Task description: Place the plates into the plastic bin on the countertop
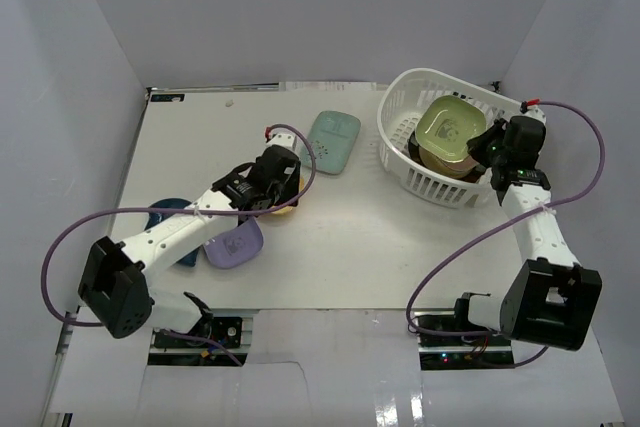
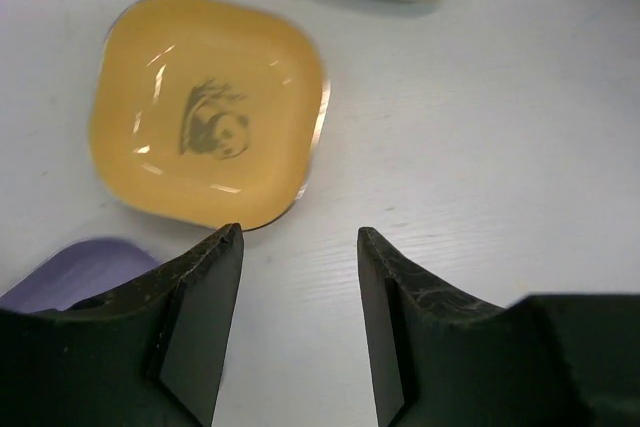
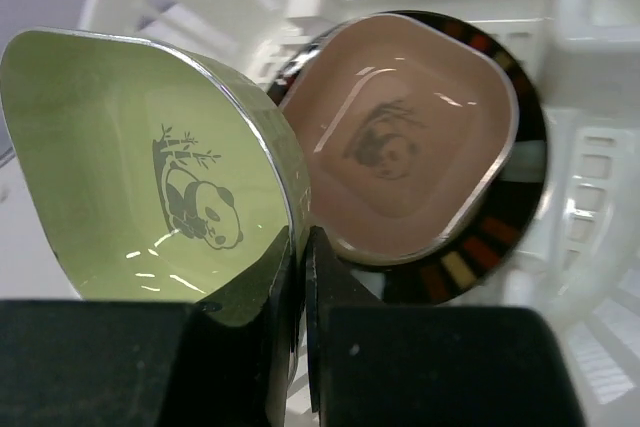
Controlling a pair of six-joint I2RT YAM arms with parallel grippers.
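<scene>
While right gripper (image 3: 301, 257) pinches green plate (image 3: 150, 177) over plastic bin (image 1: 398, 107) — lower flat, then release | left gripper (image 2: 300, 239) wide apart

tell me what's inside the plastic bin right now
The plastic bin holds a brown plate lying on a black-rimmed round plate, plus a tilted green plate pinched by the right fingers. Anything beneath that stack is covered.
</scene>
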